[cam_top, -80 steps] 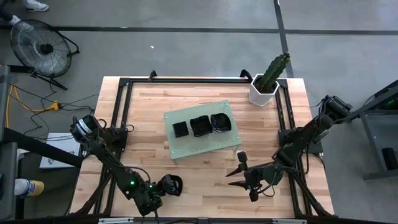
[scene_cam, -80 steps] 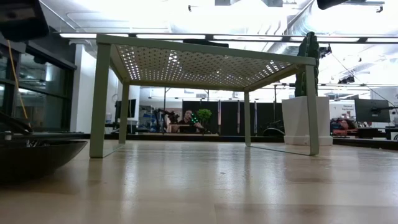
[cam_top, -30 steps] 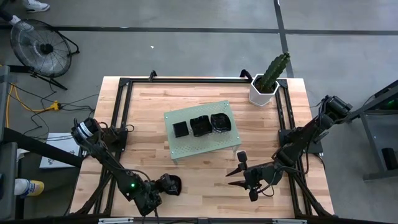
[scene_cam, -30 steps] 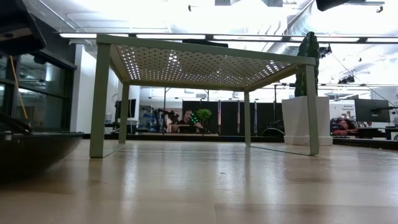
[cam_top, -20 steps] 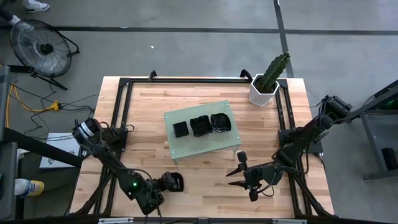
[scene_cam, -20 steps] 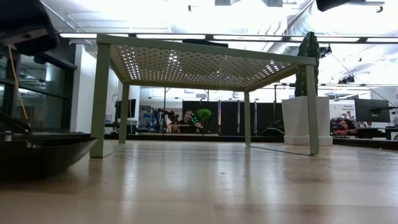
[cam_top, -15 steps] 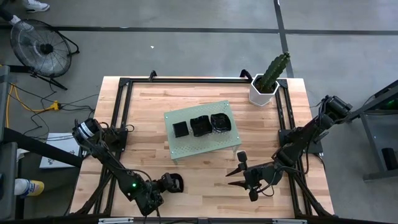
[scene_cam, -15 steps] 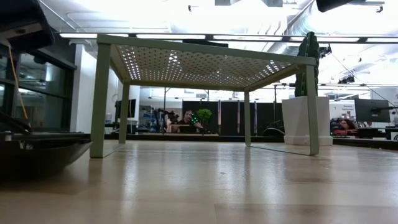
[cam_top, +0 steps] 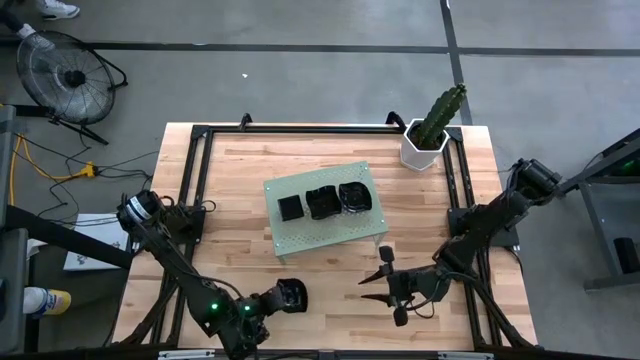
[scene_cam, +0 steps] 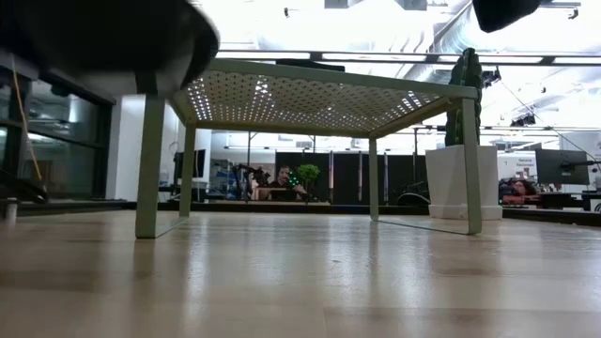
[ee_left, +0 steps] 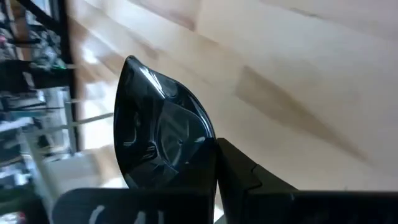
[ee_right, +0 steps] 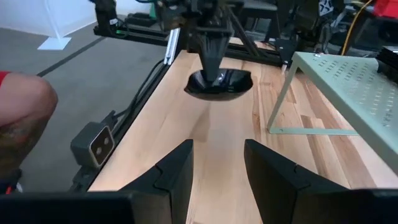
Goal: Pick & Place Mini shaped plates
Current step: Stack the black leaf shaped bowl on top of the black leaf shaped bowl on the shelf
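A glossy black mini plate [cam_top: 290, 294] hung in the left gripper [cam_top: 272, 300], whose fingers were clamped shut on its rim; in the low view the plate [scene_cam: 113, 38] was clear of the table [cam_top: 330, 290], lifted above the wood. In the high view it sat near the table's front edge, at about seven o'clock from the green perforated board [cam_top: 325, 235]. Three more black plates [cam_top: 323, 201] rested in a row on top of that board. The right gripper [cam_top: 385, 283] hovered at about five o'clock from the board, well apart from the held plate, its fingers [ee_right: 177, 168] spread open and holding nothing. A white pot with a cactus [cam_top: 428, 135] stood at the table's one-o'clock corner.
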You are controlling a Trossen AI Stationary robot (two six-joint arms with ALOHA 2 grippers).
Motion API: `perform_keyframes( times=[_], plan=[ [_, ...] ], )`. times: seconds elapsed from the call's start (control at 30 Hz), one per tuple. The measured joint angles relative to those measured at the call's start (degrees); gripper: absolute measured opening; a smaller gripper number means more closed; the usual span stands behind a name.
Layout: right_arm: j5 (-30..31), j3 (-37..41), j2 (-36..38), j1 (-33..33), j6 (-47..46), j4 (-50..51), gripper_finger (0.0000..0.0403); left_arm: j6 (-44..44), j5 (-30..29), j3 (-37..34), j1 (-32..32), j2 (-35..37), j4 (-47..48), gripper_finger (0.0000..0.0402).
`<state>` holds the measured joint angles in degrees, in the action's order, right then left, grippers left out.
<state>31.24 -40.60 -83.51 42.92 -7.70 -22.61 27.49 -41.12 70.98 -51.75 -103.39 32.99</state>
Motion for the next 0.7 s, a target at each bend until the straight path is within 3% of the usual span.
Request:
perform_keyframes(
  times=[0.17,0.5,0.7],
  plan=[
    [3.57,-1.18,-4.55,0.13,0.21,-4.55,0.0138,3.93,-2.96,3.5,0.0,0.0,2.11,0.0],
    [18.64,-9.85,-11.38,-0.14,1.1,-5.75,0.0138,12.6,-11.35,6.82,0.39,-2.36,5.16,0.0],
    [18.9,-14.9,-13.55,-1.99,-3.19,-5.58,0.0138,18.61,-18.2,7.23,0.79,-3.94,4.09,0.0]
  ],
)
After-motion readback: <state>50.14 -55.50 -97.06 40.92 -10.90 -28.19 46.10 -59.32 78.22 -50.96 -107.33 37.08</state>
